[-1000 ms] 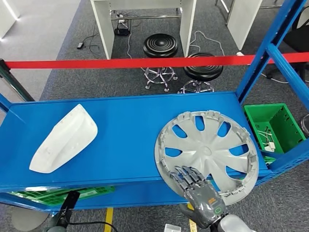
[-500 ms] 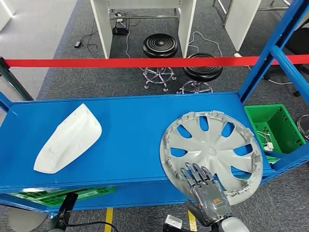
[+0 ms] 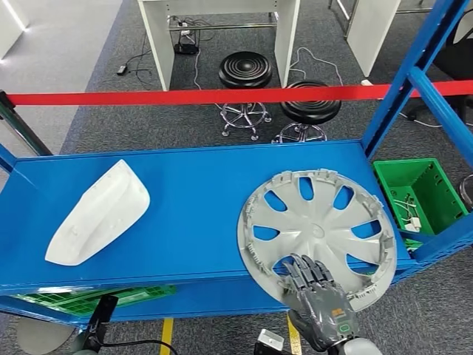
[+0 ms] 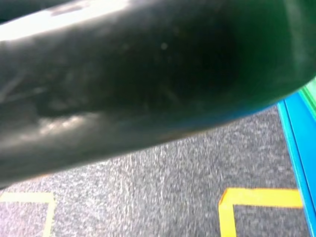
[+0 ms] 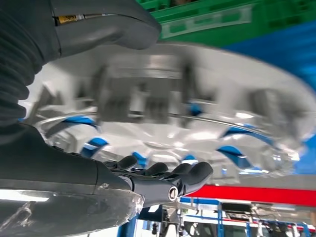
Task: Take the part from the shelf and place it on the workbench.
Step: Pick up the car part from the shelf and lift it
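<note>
Silver wheel cover (image 3: 318, 233) overhanging shelf (image 3: 184, 214) front edge, right hand (image 3: 319, 299) open over its rim

hubcap (image 3: 318, 233) near rim under right hand (image 3: 319, 302)

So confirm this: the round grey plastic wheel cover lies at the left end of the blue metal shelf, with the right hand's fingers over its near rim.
Not quite. The head view shows the round grey plastic wheel cover at the blue metal shelf's right end, right hand fingers over its near rim.

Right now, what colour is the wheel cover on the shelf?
Silver-grey; the blue shelf shows through the wheel cover's openings. It shows best in the head view.
</note>
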